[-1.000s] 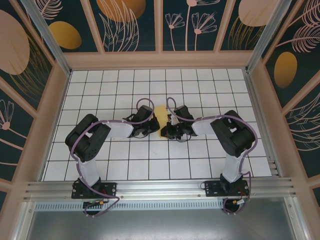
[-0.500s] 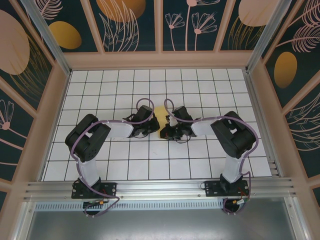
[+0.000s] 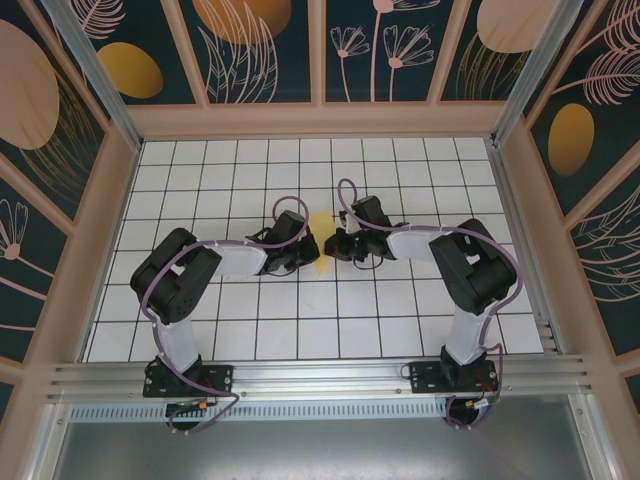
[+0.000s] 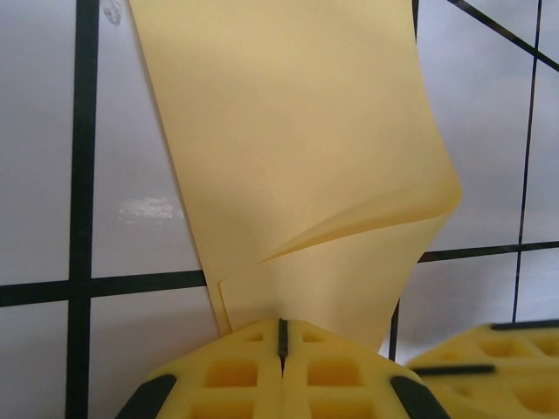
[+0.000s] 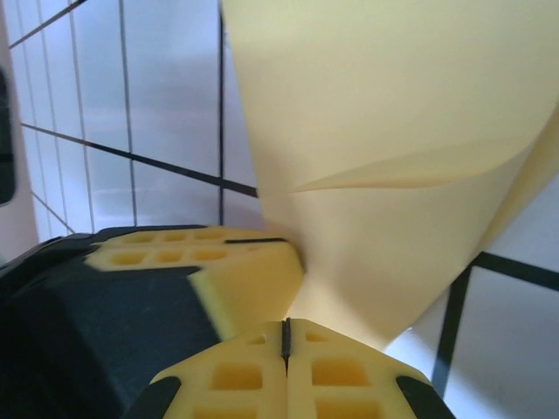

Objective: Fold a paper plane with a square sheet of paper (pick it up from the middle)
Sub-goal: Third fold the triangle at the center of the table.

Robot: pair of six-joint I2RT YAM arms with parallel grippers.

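Observation:
The square sheet of paper [image 3: 321,224] is yellow and partly folded, held up between the two arms at the middle of the tiled floor. In the left wrist view the sheet [image 4: 288,148] rises from my left gripper [image 4: 282,336], whose yellow jaws are pressed together on its lower edge, with one flap curling open. My right gripper [image 5: 285,339] is shut on the same sheet [image 5: 393,131] from the other side. From above, the left gripper [image 3: 312,254] and right gripper [image 3: 333,246] nearly touch.
The white tiled floor [image 3: 300,330] is bordered on three sides by dark patterned panels in tan frames [image 3: 320,120]. A yellow finger of the right gripper [image 4: 489,353] shows beside my left jaws. The left gripper's fingers [image 5: 201,262] sit close against my right jaws.
The right gripper has moved away from the arm bases toward the far wall and turned, still pinched on the paper. The left arm has hardly moved.

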